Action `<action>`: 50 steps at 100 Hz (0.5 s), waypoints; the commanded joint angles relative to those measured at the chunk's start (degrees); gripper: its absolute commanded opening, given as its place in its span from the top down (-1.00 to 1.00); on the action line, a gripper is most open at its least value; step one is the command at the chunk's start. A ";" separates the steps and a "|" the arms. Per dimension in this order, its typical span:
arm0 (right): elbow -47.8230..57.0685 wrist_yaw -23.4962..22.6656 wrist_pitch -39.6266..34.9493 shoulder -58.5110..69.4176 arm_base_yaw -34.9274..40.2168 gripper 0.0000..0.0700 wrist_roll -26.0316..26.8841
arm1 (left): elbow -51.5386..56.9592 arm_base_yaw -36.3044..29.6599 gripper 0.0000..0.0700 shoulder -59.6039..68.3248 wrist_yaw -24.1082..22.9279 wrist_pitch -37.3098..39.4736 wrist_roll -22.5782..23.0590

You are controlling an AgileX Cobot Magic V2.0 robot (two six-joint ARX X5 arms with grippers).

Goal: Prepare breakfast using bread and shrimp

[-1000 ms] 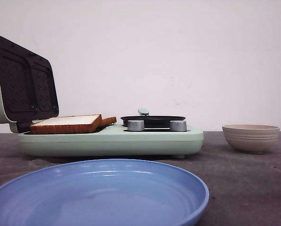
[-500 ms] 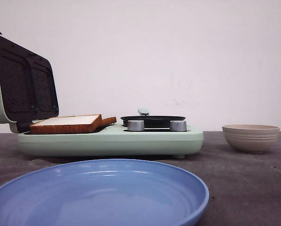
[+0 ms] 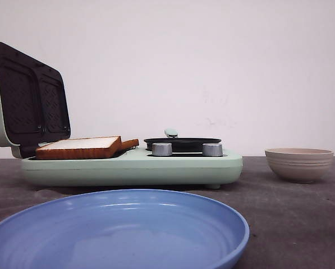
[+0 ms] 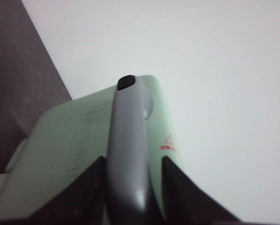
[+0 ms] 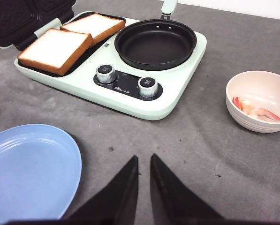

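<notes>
Your left gripper straddles the grey handle on the raised lid of the mint-green breakfast maker. One dark finger sits on each side of the handle, close against it, though the pictures do not settle whether they clamp it. The lid's pale outer shell fills the space just beyond those fingers, tilted back and open.

Your right gripper hangs above the dark table with its two fingers drawn nearly together, only a thin slit between the tips, and nothing between them. Ahead of it lie the two silver knobs on the maker's front edge. Beyond the knobs sits the black frying pan. Ahead and to that gripper's left, the bread rests as two slices side by side on the dark grill plate under the open lid. Ahead and to its right, well apart from the maker, the beige bowl holds the shrimp. Close on its left lies the blue plate.
</notes>
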 commanded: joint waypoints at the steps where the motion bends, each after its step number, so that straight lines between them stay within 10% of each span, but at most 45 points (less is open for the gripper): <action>1: 0.17 0.17 0.57 0.17 0.33 0.89 0.44 | 0.57 0.13 1.00 0.70 0.98 1.42 2.64; 50: 0.17 0.17 0.55 0.17 0.33 0.89 0.61 | 0.57 -4.15 0.99 0.70 2.40 1.22 7.23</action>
